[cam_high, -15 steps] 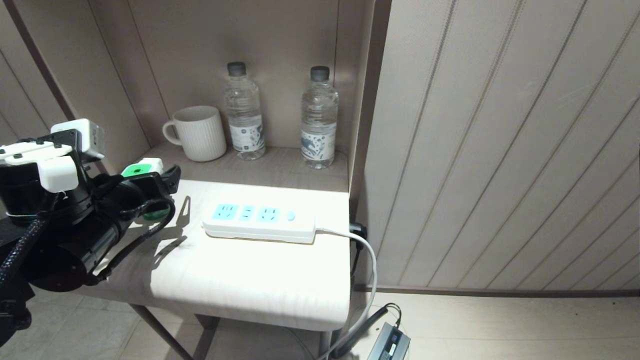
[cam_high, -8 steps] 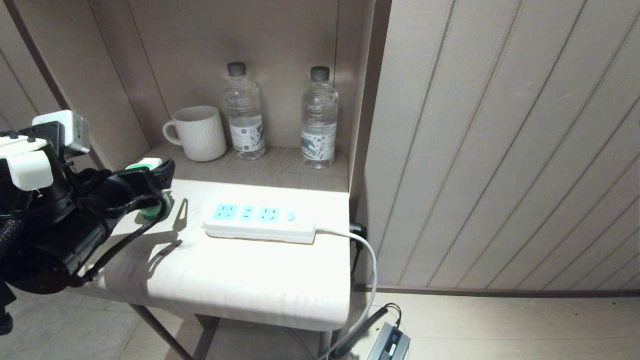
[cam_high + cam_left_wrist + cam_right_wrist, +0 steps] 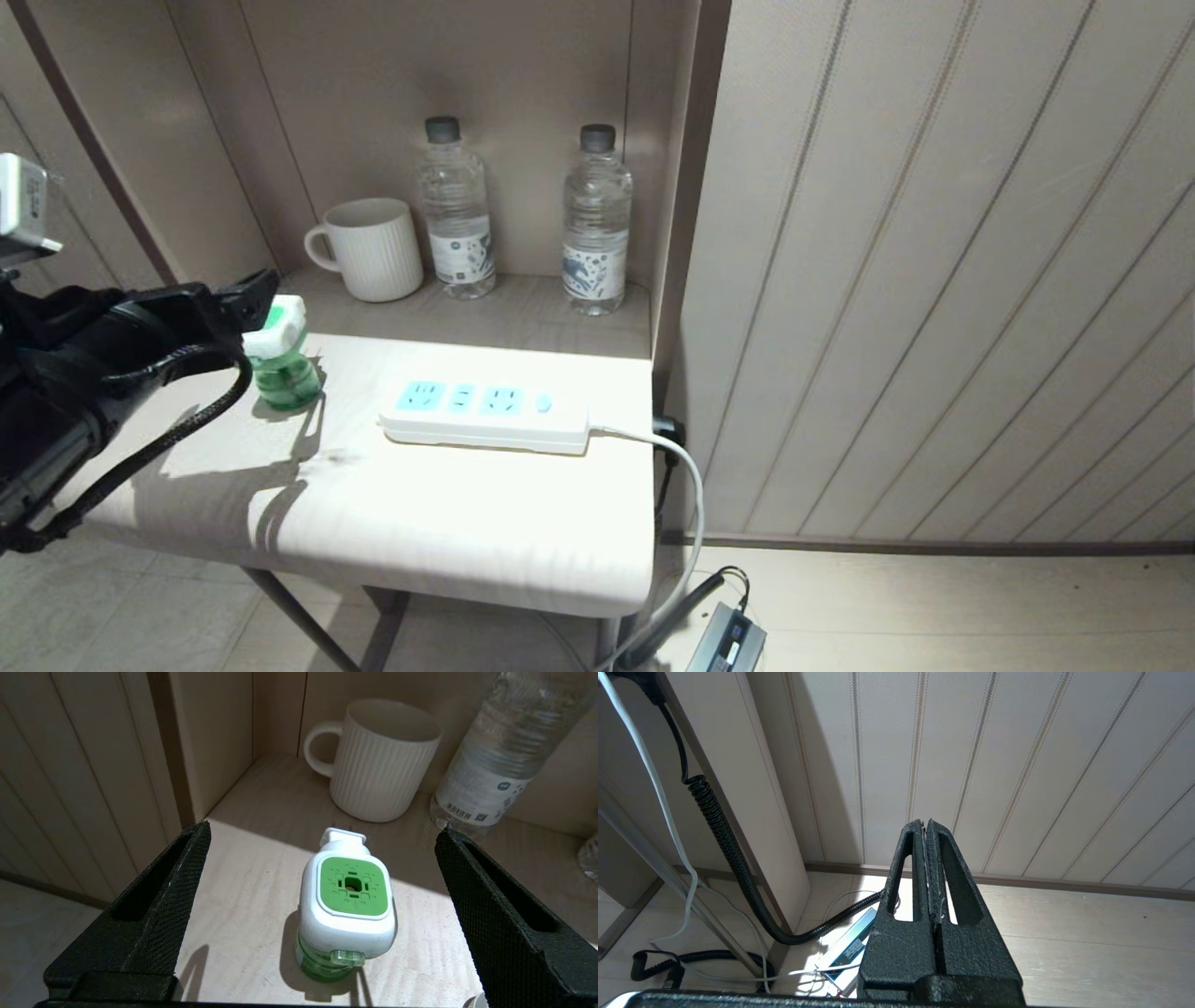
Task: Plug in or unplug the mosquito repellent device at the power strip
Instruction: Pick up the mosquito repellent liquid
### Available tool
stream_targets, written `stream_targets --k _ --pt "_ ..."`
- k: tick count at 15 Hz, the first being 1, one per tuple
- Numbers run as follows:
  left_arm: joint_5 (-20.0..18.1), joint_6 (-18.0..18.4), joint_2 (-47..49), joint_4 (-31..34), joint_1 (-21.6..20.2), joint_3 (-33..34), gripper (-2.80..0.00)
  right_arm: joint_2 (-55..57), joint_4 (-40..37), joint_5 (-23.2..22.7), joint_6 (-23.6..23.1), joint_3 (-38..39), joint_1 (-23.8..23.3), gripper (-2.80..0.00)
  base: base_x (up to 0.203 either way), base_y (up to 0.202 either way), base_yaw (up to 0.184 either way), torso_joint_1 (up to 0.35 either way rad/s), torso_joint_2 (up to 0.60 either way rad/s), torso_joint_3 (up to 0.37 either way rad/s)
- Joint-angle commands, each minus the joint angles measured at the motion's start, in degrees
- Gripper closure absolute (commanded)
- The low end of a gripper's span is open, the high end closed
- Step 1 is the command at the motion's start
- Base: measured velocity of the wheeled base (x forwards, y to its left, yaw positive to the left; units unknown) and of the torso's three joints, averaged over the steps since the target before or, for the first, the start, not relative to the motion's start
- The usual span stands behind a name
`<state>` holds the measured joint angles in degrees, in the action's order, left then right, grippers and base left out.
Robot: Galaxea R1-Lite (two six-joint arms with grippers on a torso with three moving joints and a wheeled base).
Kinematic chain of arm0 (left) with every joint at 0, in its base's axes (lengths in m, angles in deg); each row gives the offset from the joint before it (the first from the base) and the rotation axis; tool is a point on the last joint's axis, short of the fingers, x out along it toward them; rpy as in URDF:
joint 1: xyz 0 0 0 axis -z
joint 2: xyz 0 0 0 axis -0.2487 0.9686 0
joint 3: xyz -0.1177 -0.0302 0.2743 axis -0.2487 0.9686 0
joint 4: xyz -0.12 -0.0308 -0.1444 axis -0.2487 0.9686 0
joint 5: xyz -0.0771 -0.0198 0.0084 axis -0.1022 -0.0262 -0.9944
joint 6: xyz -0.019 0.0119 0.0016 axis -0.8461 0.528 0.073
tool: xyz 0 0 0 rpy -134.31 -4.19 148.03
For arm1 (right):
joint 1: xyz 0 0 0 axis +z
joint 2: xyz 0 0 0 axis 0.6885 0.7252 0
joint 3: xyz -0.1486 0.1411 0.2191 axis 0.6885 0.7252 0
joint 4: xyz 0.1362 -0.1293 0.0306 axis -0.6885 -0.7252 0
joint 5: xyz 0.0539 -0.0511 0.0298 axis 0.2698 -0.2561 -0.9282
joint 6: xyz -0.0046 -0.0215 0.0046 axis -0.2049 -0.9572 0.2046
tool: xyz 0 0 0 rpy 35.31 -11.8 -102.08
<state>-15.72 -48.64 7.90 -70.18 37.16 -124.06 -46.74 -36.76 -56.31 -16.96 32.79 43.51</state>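
The mosquito repellent device is seen standing upright on the table, left of the power strip and apart from it, unplugged. The left gripper is spread wide with nothing held, its fingers flanking the device without contact. The right gripper is pressed closed and empty, well above the floor
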Motion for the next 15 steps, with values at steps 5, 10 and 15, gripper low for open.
stream_targets --k 5,10,15 --pt "0.65 2.63 -19.03 17.53 -0.08 -6.94 0.0 0.08 0.0 -0.07 -0.11 0.0 0.0 0.0 0.0 0.0 0.0 0.0 0.0 0.0" --pt "6.02 4.28 -32.58 39.99 -0.15 -11.71 0.0 -0.01 0.09 -0.15 0.51 0.0 -0.09 0.0 0.0 0.0 0.0 0.0 0.0 0.0" --pt "18.83 1.78 -52.5 63.46 -4.86 -7.89 0.0 -0.01 0.09 -0.15 0.51 0.0 -0.09 0.0 0.0 0.0 0.0 0.0 0.0 0.0"
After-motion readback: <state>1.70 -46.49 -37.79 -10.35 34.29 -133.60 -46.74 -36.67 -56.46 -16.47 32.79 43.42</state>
